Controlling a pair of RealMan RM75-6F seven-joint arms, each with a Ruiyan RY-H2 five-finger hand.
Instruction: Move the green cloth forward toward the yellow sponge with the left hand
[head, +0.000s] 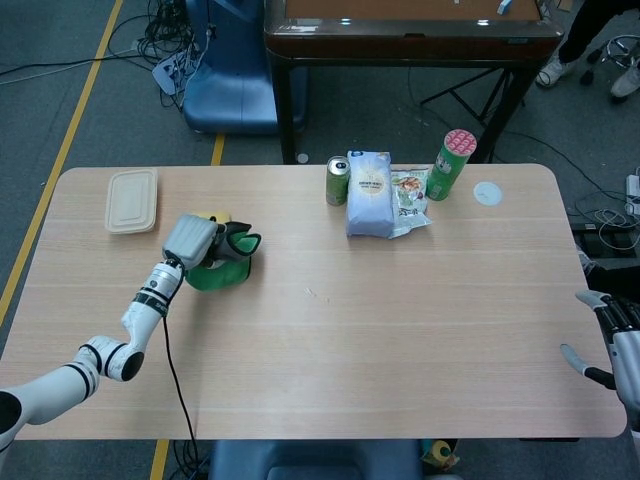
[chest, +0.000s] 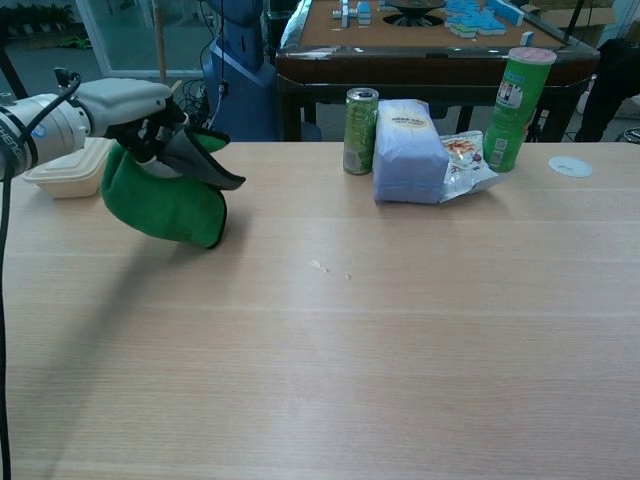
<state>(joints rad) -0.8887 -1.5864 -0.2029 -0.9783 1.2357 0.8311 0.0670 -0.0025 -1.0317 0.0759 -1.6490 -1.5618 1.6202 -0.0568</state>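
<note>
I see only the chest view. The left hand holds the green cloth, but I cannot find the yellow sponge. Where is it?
Observer: In the head view, a yellow strip of the sponge shows just beyond the left hand and the cloth. They cover the rest of it.
Operator: And the right hand? I do not see it at all.
Observer: The right hand is at the right edge of the table, fingers apart, holding nothing.
Operator: Does the left hand touch the container?
Observer: No. From above, the container lies to the left of the hand, apart from it.
</note>
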